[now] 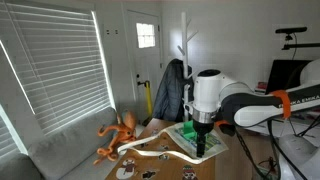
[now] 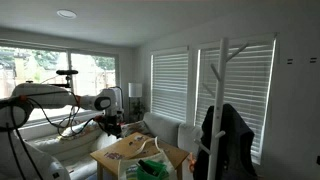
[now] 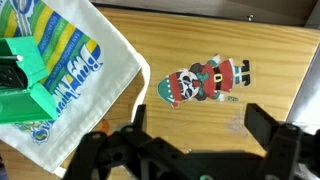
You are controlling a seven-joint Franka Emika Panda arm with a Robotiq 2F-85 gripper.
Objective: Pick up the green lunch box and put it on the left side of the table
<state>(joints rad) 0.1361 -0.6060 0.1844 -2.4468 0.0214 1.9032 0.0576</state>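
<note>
Green lunch box (image 3: 28, 80) sits on printed cloth (image 3: 85, 55) on table (image 3: 200, 40), contents unclear; gripper (image 3: 195, 128) jaws spread, empty

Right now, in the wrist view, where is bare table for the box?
Bare table shows above the panda sticker and from it to the picture's right edge. Crowded at picture left: the cloth with the green box on it.

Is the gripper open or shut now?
Open: in the wrist view the gripper has its fingers wide apart, only table between them; the green lunch box lies aside.
</note>
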